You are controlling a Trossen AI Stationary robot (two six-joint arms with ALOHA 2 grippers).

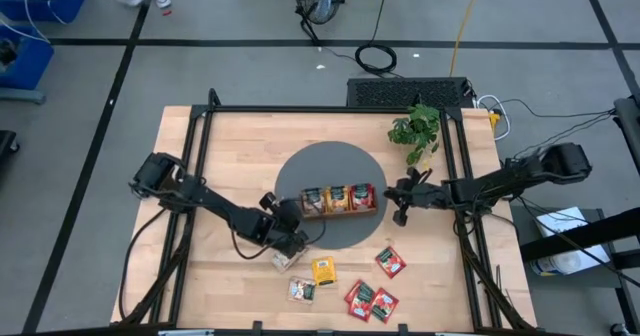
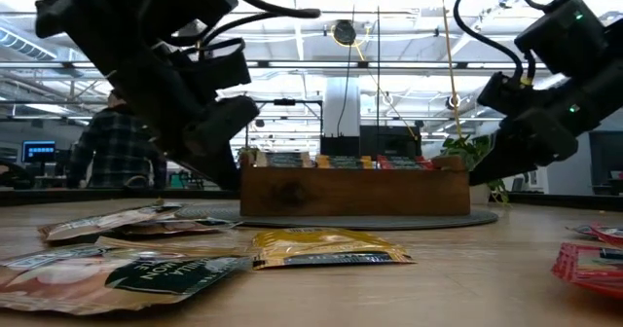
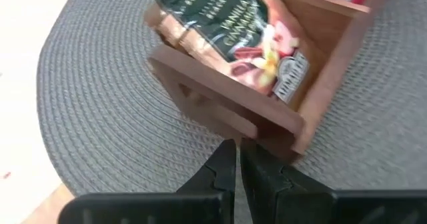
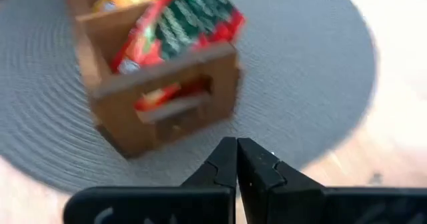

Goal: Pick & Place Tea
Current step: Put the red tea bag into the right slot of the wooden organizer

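Tray (image 1: 339, 213) sat on grey mat (image 1: 300, 171), three compartments part-filled by colour. Loose tea sachets (image 1: 324, 271) lay on table (image 1: 200, 156) in front, awaiting sorting. Left gripper (image 1: 292, 238) hovered at tray's left end, jaws together, empty. Right gripper (image 1: 401, 198) waited off tray's right end, jaws together, likely clear of work zone.

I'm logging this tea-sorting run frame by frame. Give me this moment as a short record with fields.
tray: wooden tray on the round grey mat, sachets in all three compartments
loose tea: at least seven sachets on the table in front of the mat
left gripper: shut, empty, at the tray's left end
right gripper: shut, empty, off the tray's right end
plant: at the table's back right
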